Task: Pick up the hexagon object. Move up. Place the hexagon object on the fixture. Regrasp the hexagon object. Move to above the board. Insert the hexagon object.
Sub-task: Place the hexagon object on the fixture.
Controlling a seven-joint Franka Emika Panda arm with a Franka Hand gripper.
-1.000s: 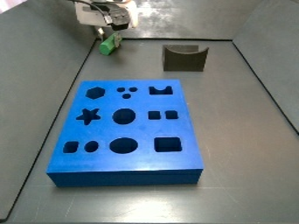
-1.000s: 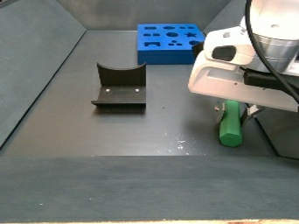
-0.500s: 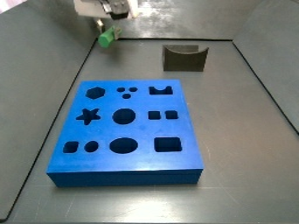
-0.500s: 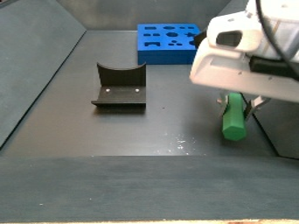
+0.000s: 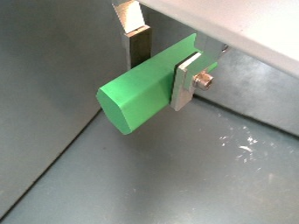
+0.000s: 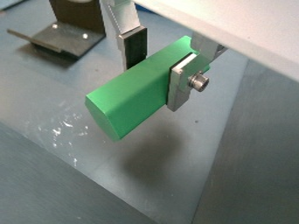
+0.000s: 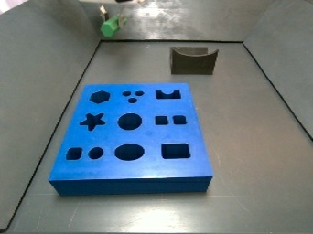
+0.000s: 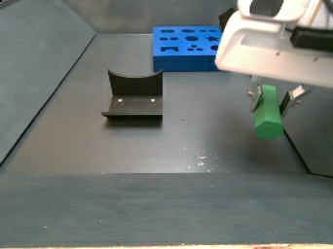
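Note:
The bright green hexagon object (image 5: 145, 86) is clamped between my gripper's (image 5: 160, 70) two silver fingers, also in a wrist view (image 6: 138, 90). My gripper holds it well above the floor. In a side view the hexagon object (image 8: 267, 110) hangs below the white gripper body (image 8: 277, 58) at the right. In a side view it is a small green spot (image 7: 109, 27) at the far back left. The dark fixture (image 8: 132, 96) stands on the floor, also in a side view (image 7: 193, 60) and in a wrist view (image 6: 68, 24). The blue board (image 7: 134, 135) lies flat, also in a side view (image 8: 190, 47).
Grey walls enclose the dark floor (image 7: 257, 119). White scuff marks (image 5: 239, 140) show on the floor below the hexagon object.
My gripper has risen with the hexagon object in it; the object now hangs higher above the floor. The board and the fixture have not moved.

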